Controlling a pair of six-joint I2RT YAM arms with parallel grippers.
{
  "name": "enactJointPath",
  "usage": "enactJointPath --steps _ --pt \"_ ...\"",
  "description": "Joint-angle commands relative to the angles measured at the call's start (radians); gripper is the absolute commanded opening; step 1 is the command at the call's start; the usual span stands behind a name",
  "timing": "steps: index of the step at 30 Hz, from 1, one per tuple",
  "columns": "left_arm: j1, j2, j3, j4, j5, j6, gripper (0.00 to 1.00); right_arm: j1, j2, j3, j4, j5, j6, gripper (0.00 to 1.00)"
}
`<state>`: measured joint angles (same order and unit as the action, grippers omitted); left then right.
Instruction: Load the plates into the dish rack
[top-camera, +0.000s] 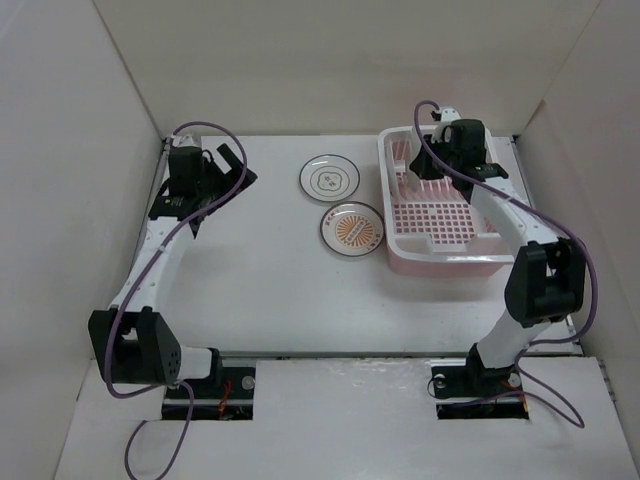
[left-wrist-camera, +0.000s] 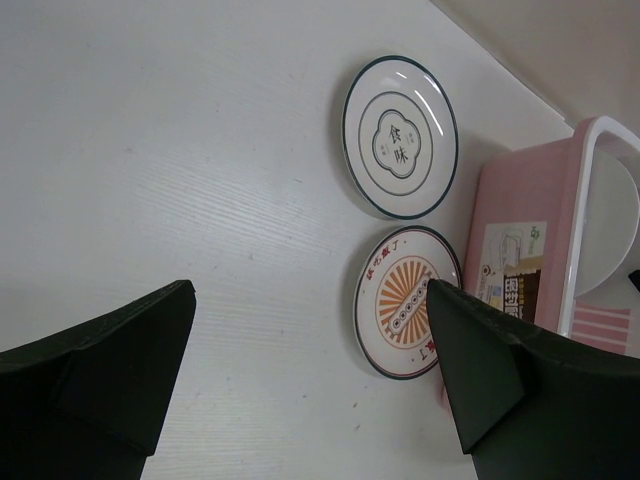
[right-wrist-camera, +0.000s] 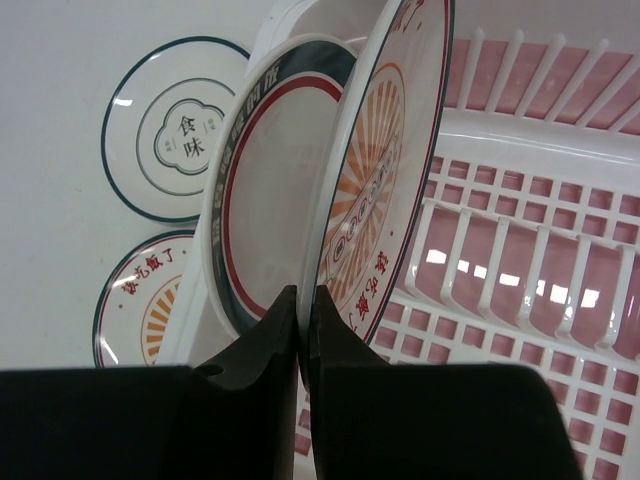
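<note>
Right fingers (right-wrist-camera: 303, 292) are being kept pressed together on the upper rim of the upright sunburst plate (right-wrist-camera: 375, 170), which is being held on edge inside the dish rack (right-wrist-camera: 520, 150), beside the divider slots. The teal-rimmed plate (right-wrist-camera: 265, 190) is being propped upright just beside those fingers, toward the rack's outer wall. Left fingers (left-wrist-camera: 308, 290) are being held spread wide with nothing between them, above bare desk (top-camera: 260, 280). Beyond them, with open surface between, the white ringed plate (left-wrist-camera: 400, 137) and the flat sunburst plate (left-wrist-camera: 405, 300) are lying near each other, the latter just beside the rack. The desk is being enclosed by plain white walls (top-camera: 60, 150).
</note>
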<state>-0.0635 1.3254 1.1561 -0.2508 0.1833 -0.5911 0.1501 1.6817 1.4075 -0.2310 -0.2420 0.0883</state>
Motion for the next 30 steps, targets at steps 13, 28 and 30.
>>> enactJointPath --steps 13,28,30 --pt "0.002 0.02 0.027 0.042 0.015 0.016 1.0 -0.007 0.033 0.002 0.075 0.053 0.018 0.1" --pt "0.002 0.058 0.018 0.062 0.015 0.016 1.0 -0.007 -0.017 0.036 0.045 0.096 0.019 0.66" --pt "0.002 0.058 0.007 0.079 0.028 0.016 1.0 -0.007 -0.039 0.047 0.036 0.105 0.019 0.67"
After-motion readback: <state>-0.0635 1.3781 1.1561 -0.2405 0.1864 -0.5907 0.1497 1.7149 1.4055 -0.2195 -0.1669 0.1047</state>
